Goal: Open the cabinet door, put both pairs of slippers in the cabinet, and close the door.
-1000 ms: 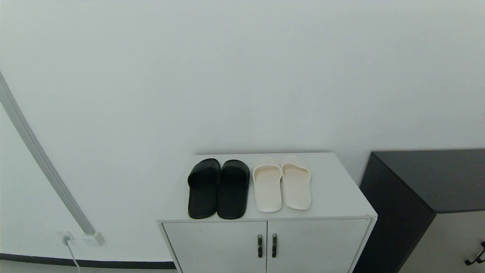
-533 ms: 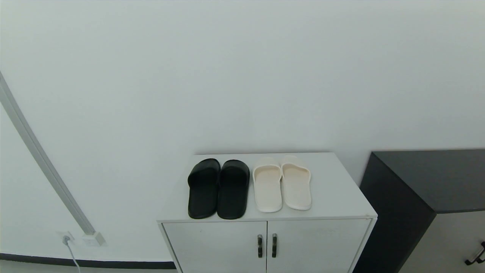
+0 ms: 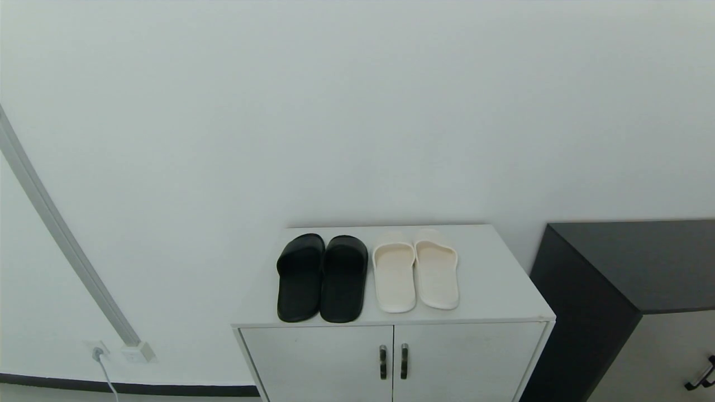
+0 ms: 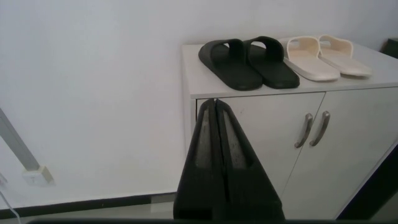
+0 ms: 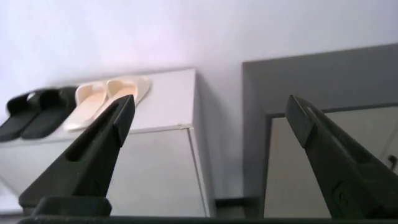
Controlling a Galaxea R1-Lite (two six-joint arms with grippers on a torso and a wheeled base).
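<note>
Metal handles [image 3: 383,362], upright at the cabinet [image 3: 491,279] doors' centre seam, lie ahead-right of my left claw [image 4: 216,106], pressed together and, I judge, better placed; my spread right claw [image 5: 210,104] faces farther right.

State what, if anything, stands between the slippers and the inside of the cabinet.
Its two doors, both shut, with handles side by side at the middle. The black slippers and cream slippers lie on the cabinet top, above them; nothing else visible blocks the way.
</note>
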